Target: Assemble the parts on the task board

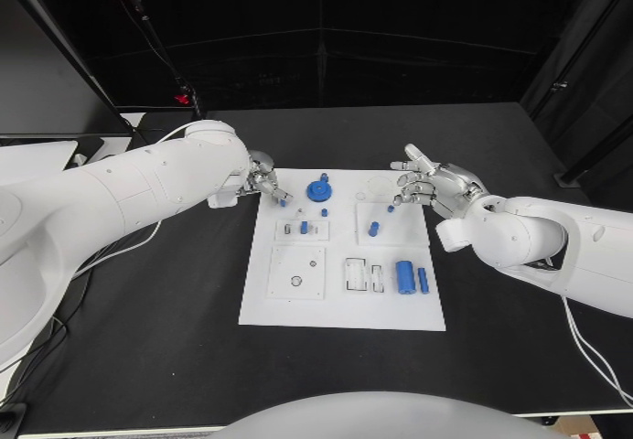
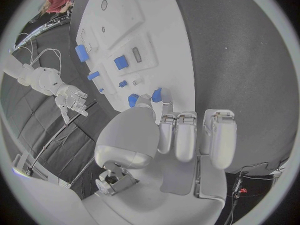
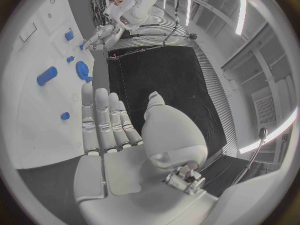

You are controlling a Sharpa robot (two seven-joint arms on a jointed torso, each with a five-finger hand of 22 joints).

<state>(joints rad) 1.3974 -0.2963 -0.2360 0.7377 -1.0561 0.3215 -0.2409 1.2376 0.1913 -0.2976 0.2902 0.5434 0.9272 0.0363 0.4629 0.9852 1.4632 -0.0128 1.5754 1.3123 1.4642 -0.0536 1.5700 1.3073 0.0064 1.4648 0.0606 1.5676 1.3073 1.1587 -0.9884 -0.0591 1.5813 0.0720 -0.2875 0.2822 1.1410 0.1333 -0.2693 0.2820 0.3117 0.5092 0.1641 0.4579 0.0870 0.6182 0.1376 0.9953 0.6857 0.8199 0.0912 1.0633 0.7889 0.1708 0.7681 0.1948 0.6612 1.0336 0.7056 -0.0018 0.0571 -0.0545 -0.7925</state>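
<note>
left hand fingers: left hand (image 1: 259, 179) at the far-left corner of the task board (image 1: 264, 311). In the left wrist view the fingers (image 2: 186, 135) are curled in, thumb and one fingertip closed on a small blue part (image 2: 157, 94). Looks like a pinch, though how firm is hard to tell.

right hand fingers: right hand (image 1: 429, 185) hovering over the far-right corner of the board, fingers (image 3: 100, 117) straight and apart, holding nothing.

parts: blue round piece (image 1: 318, 190) near the far edge, small blue pegs (image 1: 372, 229) standing mid-board, two blue cylinders (image 1: 413, 277) lying near the right edge on the robot's side. Board sits flat in the middle of the black counter (image 1: 158, 366).

what could go wrong: pinched part is tiny and only caught at the fingertips, so could probably slip or twist on the way to its hole and drop onto the board. Also a chance of knocking the standing pegs close by if the hand comes down off line.

view differences: head view gives the whole board layout and the pinched part at the left hand's fingertips; left wrist view shows the pinch itself. Right wrist view shows the empty palm straight on, plus the left hand (image 3: 103, 31) across the board.
</note>
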